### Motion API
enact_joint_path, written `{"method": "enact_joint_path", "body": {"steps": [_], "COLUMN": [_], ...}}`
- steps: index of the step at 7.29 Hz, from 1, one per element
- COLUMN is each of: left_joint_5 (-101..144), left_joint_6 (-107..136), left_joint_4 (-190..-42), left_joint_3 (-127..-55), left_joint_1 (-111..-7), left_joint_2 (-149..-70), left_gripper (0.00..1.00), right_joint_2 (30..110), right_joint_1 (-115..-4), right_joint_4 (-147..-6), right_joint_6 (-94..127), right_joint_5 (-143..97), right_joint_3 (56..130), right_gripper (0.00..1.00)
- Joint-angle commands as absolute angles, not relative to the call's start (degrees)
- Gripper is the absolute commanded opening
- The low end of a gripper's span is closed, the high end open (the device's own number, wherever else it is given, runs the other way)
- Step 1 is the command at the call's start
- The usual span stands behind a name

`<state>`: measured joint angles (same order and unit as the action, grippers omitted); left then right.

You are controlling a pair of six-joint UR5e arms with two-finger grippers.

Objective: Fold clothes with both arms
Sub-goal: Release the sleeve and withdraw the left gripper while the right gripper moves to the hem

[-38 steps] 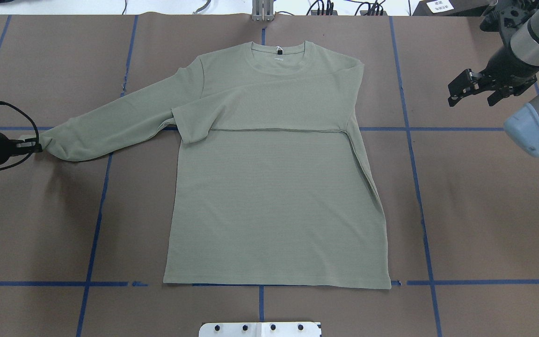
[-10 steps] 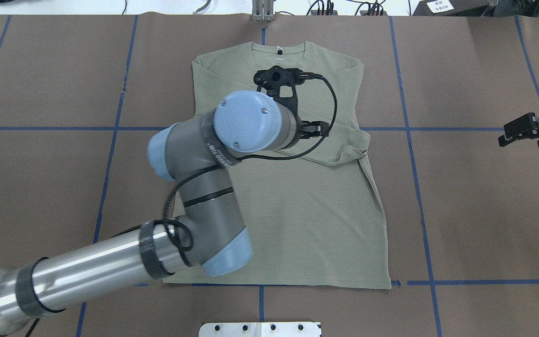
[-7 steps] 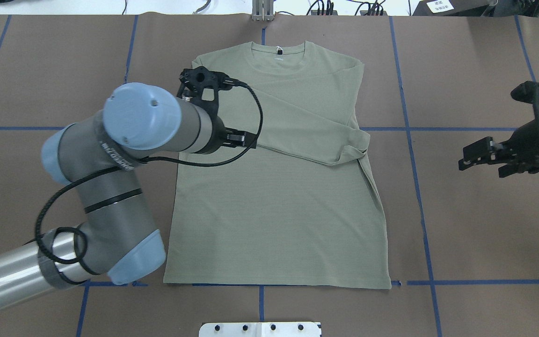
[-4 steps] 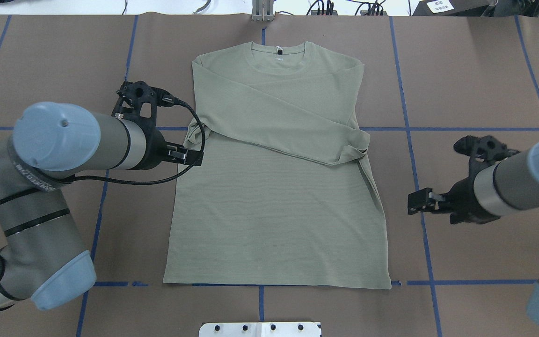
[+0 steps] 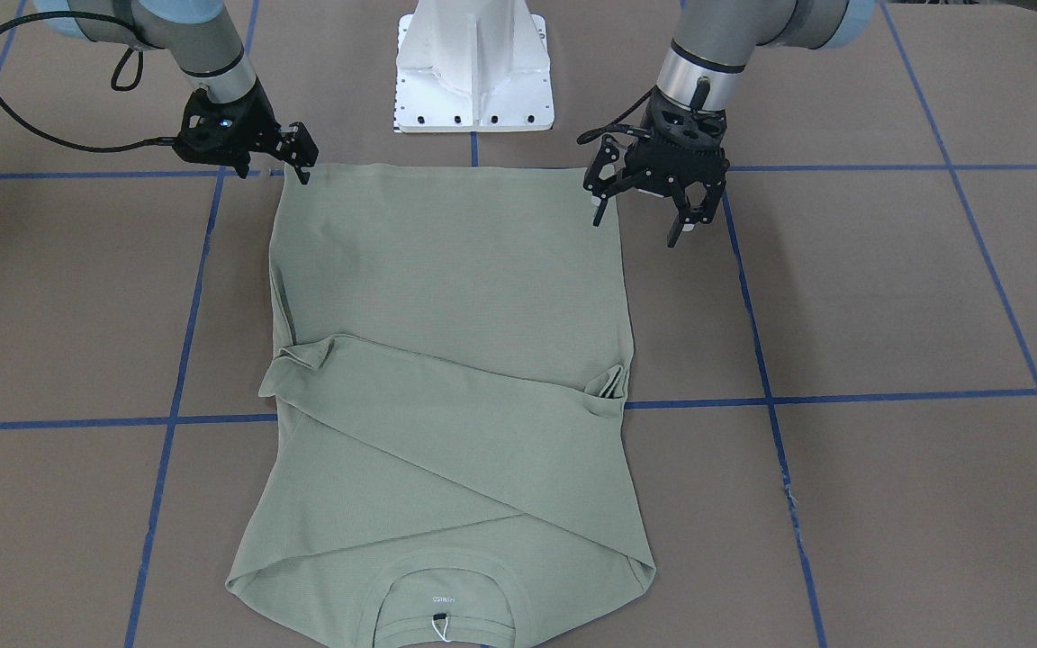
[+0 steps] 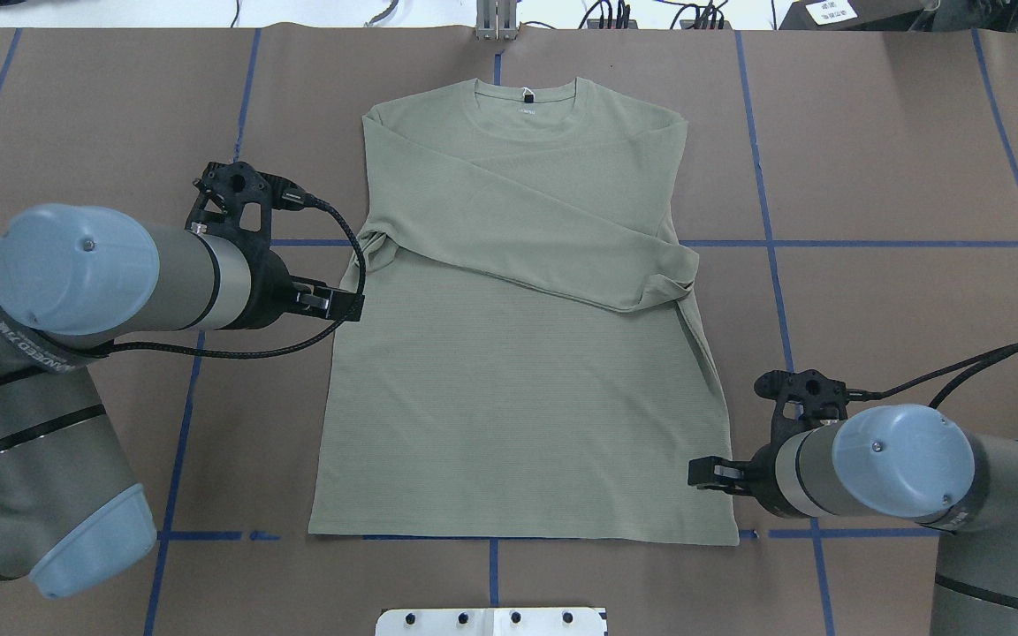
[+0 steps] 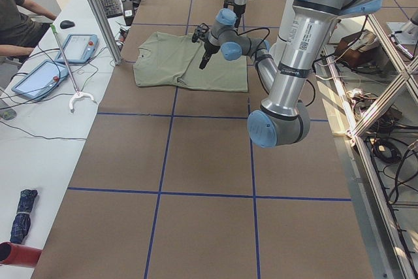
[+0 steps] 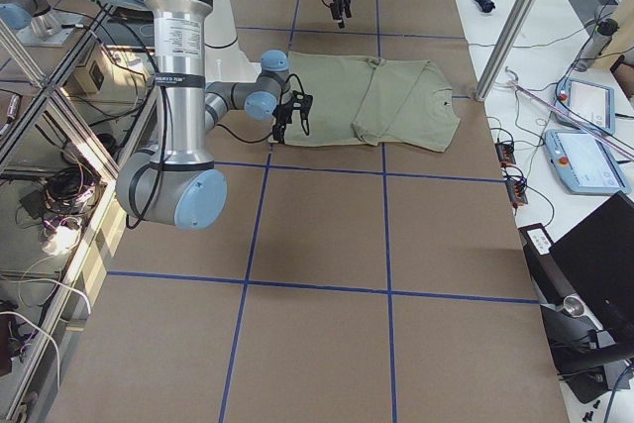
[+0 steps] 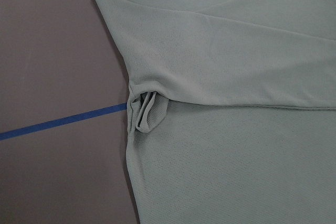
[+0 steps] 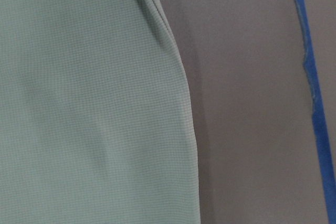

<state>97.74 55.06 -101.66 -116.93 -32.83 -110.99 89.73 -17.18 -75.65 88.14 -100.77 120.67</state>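
Note:
The sage-green shirt (image 6: 518, 397) lies flat on the brown table, collar away from the robot, with both sleeves folded across its chest (image 5: 446, 423). My left gripper (image 6: 345, 305) hovers open and empty beside the shirt's left edge, below the bunched armpit fold (image 9: 147, 111); its spread fingers (image 5: 598, 214) show in the front-facing view. My right gripper (image 6: 703, 473) sits low at the shirt's right side, close to the near hem corner (image 5: 289, 173), and looks open with nothing in it. The right wrist view shows only the shirt's edge (image 10: 178, 93) and bare table.
Blue tape lines (image 6: 792, 353) grid the brown table cover. The white pedestal base (image 5: 473, 63) stands at the robot's side of the table, just behind the hem. A person (image 7: 16, 17) sits at a side desk with tablets (image 7: 78, 47), beyond the shirt's collar end.
The left arm carried the left sleeve across the chest, released it and drew back to the shirt's left edge. The right arm swung in and down to the near right hem corner.

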Motion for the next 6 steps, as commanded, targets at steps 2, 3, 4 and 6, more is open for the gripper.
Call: {"method": "enact_joint_path", "body": {"steps": [2, 3, 4, 6], "left_joint_5": [97.65, 97.65, 97.65, 97.65], "left_joint_6": [55.55, 55.55, 55.46, 55.46], "left_joint_4": [-101.69, -101.78, -101.78, -101.78], "left_joint_3": [-116.46, -116.02, -115.93, -116.02], "left_joint_1": [-32.26, -32.26, -32.26, -32.17], "left_joint_2": [-111.27, -111.62, -111.71, -111.8], "left_gripper": [0.99, 0.99, 0.99, 0.99], "right_joint_2": [89.03, 88.25, 87.98, 87.89], "right_joint_1": [-15.03, -14.42, -14.5, -14.41], "right_joint_4": [-75.59, -75.67, -75.67, -75.67], "right_joint_6": [88.16, 88.15, 88.24, 88.15], "right_joint_5": [-100.9, -100.99, -101.68, -101.86], "right_joint_3": [118.31, 117.87, 117.77, 117.16], "right_gripper": [1.0, 0.98, 0.89, 0.88]}}
